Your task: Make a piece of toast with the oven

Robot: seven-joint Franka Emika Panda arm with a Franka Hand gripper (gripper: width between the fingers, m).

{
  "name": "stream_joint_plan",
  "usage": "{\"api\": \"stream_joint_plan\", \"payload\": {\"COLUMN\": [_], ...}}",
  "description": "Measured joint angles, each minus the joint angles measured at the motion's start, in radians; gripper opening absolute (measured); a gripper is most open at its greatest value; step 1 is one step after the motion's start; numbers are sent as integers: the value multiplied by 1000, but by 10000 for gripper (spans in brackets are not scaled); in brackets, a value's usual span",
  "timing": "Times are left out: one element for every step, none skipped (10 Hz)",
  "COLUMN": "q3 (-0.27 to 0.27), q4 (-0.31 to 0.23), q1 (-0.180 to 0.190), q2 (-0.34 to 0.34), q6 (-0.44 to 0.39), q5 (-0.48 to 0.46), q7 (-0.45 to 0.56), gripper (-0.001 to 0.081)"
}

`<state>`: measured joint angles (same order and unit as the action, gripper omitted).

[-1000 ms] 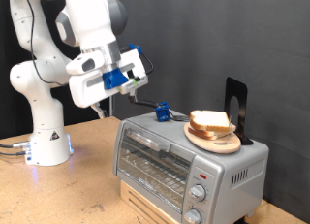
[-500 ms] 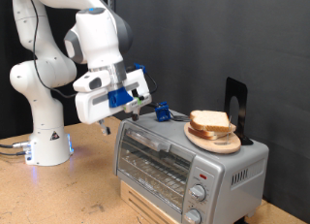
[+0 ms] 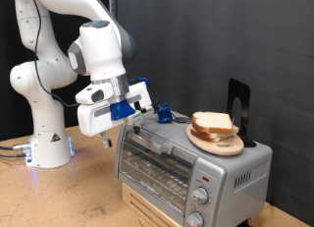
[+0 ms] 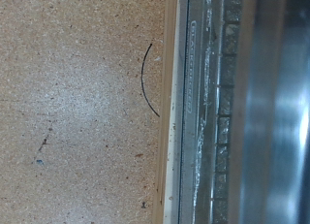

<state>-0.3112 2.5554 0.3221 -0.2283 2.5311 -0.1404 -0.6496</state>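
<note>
The silver oven [image 3: 182,166] stands at the exterior view's lower right with its glass door shut. My gripper [image 3: 133,122] hangs at the oven's upper front corner on the exterior view's left, just above the door handle. Nothing shows between its fingers. In the wrist view I see the oven's [image 4: 232,108] metal front edge and glass beside the table, and no fingers. Stacked bread slices [image 3: 213,123] lie on a round wooden plate [image 3: 222,144] on top of the oven. A single piece of toast is not in view.
A small blue object [image 3: 165,114] and a black upright stand [image 3: 238,109] sit on the oven's top. The oven rests on a wooden box [image 3: 147,202]. The particleboard table [image 3: 69,193] reaches to the exterior view's left, where the arm's base [image 3: 49,143] stands.
The arm has swung down and towards the exterior view's right, bringing the hand from above the oven's left side to its upper front corner.
</note>
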Motion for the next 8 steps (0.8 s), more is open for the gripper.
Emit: {"api": "stream_joint_plan", "payload": {"q3": [-8, -16, -24, -32, -41, -52, -62, -70], "q4": [1, 1, 1, 0, -1, -3, -6, -2], "q1": [-2, -10, -23, -41, -58, -74, -88, -93], "q2": [0, 1, 4, 10, 19, 33, 50, 74], "q6": [0, -1, -1, -1, 0, 0, 4, 6], "q5": [0, 8, 27, 46, 62, 74, 78, 77], "q7": [6, 11, 11, 11, 11, 11, 14, 21], "gripper": [808, 808, 808, 808, 808, 808, 808, 808]}}
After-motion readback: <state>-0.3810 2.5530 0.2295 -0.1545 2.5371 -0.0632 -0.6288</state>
